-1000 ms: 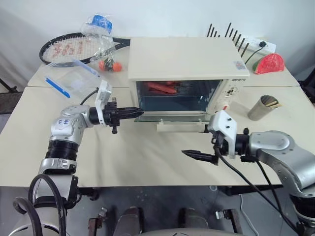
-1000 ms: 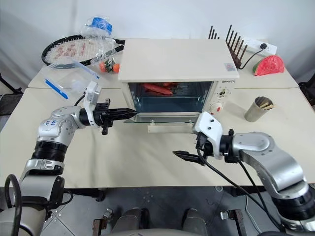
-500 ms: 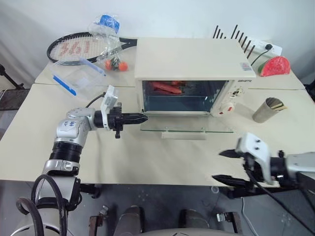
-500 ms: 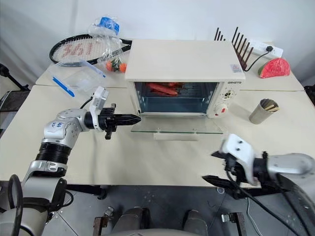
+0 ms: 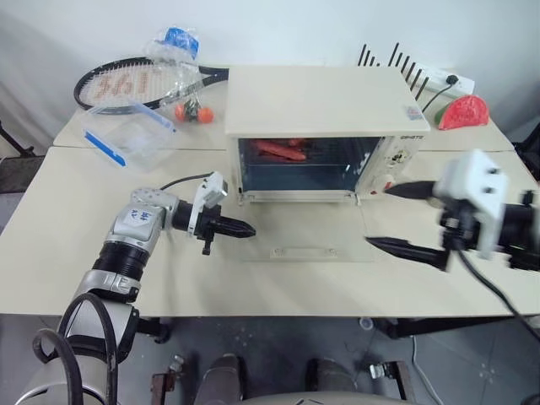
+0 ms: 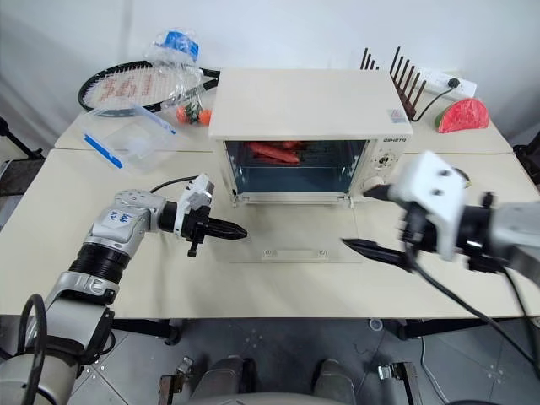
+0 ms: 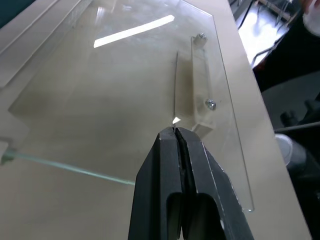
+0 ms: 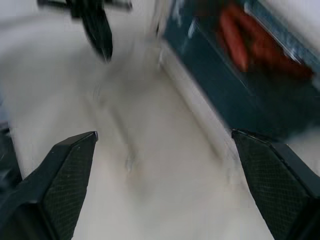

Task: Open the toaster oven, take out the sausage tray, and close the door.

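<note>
the door (image 5: 302, 238) of the toaster oven (image 5: 325, 126) is already down, lying flat and open on the counter (image 5: 51, 253) in front of the oven, its glass pane nearly level with the surface and its bar handle (image 5: 306, 251) on the side toward the counter's near edge. so the first step looks done. the sausage tray (image 5: 283, 152) is not out yet: it sits inside the oven cavity, toward the oven's left half, with the red-orange sausages showing through the open front. taking it out and closing the door are both left, which puts the task at roughly a third of the way, as a judgement. the left tool (image 5: 239, 229) has its two black fingers pressed together with nothing between them; it hovers low over the left end of the opened door, pointing across the glass, and in its wrist view the closed tips sit just short of the handle. the right tool (image 5: 403, 218) has its fingers spread wide apart and empty, raised above the counter just off the right end of the door, in front of the oven's knob panel (image 5: 393, 162), facing toward the open cavity. from there the next move probably calls for one tool to reach into the cavity and grip the tray's front rim. whether the tray rests on a rack i cannot tell.
</note>
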Available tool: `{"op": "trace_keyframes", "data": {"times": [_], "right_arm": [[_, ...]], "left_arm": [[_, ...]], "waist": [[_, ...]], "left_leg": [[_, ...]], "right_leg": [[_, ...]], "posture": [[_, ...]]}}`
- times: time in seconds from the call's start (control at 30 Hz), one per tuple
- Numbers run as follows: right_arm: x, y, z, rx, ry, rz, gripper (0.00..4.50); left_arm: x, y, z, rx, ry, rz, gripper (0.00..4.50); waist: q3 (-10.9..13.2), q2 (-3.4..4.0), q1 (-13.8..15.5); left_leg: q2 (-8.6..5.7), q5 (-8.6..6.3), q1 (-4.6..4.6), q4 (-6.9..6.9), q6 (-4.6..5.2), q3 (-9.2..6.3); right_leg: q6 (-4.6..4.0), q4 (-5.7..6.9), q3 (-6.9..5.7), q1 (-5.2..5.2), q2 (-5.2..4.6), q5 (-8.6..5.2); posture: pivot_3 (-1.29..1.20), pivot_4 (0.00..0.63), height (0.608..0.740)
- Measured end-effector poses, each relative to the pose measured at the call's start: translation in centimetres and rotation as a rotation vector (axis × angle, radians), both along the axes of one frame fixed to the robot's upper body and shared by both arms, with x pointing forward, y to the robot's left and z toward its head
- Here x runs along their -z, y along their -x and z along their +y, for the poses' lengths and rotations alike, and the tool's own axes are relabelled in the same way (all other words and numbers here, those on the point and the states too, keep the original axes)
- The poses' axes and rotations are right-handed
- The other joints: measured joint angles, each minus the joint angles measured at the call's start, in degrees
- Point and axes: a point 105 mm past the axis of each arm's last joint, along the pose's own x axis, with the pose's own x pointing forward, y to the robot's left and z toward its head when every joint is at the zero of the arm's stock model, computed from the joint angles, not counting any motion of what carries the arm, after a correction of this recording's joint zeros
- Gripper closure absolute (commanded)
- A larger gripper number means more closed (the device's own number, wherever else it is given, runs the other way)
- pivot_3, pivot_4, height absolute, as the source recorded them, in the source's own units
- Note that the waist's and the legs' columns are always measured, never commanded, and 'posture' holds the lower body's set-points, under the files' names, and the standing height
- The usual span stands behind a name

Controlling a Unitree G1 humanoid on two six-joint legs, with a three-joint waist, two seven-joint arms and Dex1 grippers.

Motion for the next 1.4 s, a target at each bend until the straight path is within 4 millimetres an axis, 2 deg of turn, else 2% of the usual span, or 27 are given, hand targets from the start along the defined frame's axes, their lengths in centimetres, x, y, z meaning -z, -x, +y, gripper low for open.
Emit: {"op": "trace_keyframes", "data": {"times": [0.13,0.23,0.33,0.4,0.5,0.63,0.77,0.97,1.1,1.2,1.3,1.4], "right_arm": [[1.8,-3.3,2.7,0.041,0.086,-0.059,0.00],[2.8,-5.8,3.2,0.120,0.154,-0.121,0.00],[2.9,-9.0,3.4,0.226,0.212,-0.227,0.00],[2.7,-10.5,3.6,0.261,0.257,-0.306,0.00],[2.4,-12.1,4.3,0.290,0.312,-0.401,0.00],[3.1,-13.7,4.6,0.290,0.435,-0.491,0.00],[4.5,-14.9,5.6,0.296,0.474,-0.502,0.00],[4.6,-15.3,7.5,0.274,0.524,-0.572,0.00],[4.8,-15.4,8.2,0.265,0.567,-0.614,0.00],[4.9,-15.5,7.9,0.272,0.609,-0.624,0.63],[5.1,-15.8,6.9,0.321,0.669,-0.610,1.55],[5.0,-15.9,6.8,0.341,0.689,-0.617,2.53]], "left_arm": [[0.1,0.1,0.3,-0.004,0.005,-0.030,4.46],[0.0,0.3,0.3,-0.016,0.049,-0.059,4.46],[-0.7,0.4,0.1,-0.095,0.254,-0.107,4.46],[-1.5,0.9,0.1,-0.124,0.379,-0.150,4.46],[-2.9,1.3,1.0,-0.199,0.494,-0.249,4.46],[-3.3,2.6,2.1,-0.288,0.608,-0.304,4.46],[-3.1,4.0,2.8,-0.365,0.662,-0.308,4.46],[-2.0,5.3,4.0,-0.470,0.663,-0.299,4.46],[-2.4,5.9,4.3,-0.497,0.683,-0.314,4.46],[-2.7,6.1,4.4,-0.498,0.696,-0.321,4.50],[-2.6,6.3,4.9,-0.510,0.696,-0.311,4.50],[-2.6,6.3,5.1,-0.514,0.695,-0.310,4.50]], "waist": [[0.0,0.00,-0.2],[0.0,0.00,-0.2],[0.0,0.00,-0.7],[0.0,0.00,-1.2],[0.0,0.01,-1.8],[0.0,0.01,-2.6],[0.0,0.01,-3.0],[0.0,0.02,-2.9],[0.0,0.02,-2.9],[0.0,0.02,-2.9],[0.0,0.03,-3.0],[0.0,0.03,-3.0]], "left_leg": [[0.00,0.00,0.03,0.09,0.00,0.05],[0.00,0.00,-0.04,0.10,0.00,0.04],[0.00,0.00,-0.12,0.13,0.00,0.00],[-0.01,0.00,-0.15,0.11,0.00,-0.07],[0.00,0.00,-0.13,0.07,-0.01,-0.11],[-0.01,0.00,-0.11,0.02,-0.01,-0.16],[0.00,0.02,-0.11,-0.01,-0.03,-0.21],[0.00,0.02,-0.09,-0.02,-0.06,-0.23],[-0.01,0.02,-0.08,0.00,-0.06,-0.27],[-0.01,0.02,-0.06,-0.01,-0.07,-0.26],[-0.01,0.01,-0.06,-0.02,-0.07,-0.25],[0.00,0.01,-0.06,-0.03,-0.07,-0.25]], "right_leg": [[0.00,0.22,0.04,-0.06,-0.02,0.00],[0.00,0.27,0.06,-0.15,-0.03,0.00],[0.00,0.31,0.02,-0.20,-0.04,0.00],[0.00,0.32,-0.03,-0.20,-0.04,0.00],[0.00,0.34,-0.09,-0.20,-0.04,0.00],[0.00,0.36,-0.12,-0.18,-0.06,0.00],[0.00,0.37,-0.15,-0.17,-0.05,0.00],[0.00,0.37,-0.14,-0.16,-0.04,0.00],[0.00,0.37,-0.14,-0.11,-0.05,0.00],[0.00,0.37,-0.14,-0.11,-0.05,0.00],[0.00,0.37,-0.14,-0.12,-0.04,0.00],[0.00,0.36,-0.14,-0.12,-0.04,0.00]], "posture": [[0.00,0.150,0.740],[0.00,0.150,0.740],[0.00,0.150,0.740],[0.00,0.150,0.740],[0.00,0.150,0.740],[0.00,0.150,0.740],[0.00,0.150,0.740],[0.00,0.150,0.740],[0.00,0.150,0.740],[0.00,0.150,0.740],[0.00,0.150,0.740],[0.00,0.150,0.740]]}}
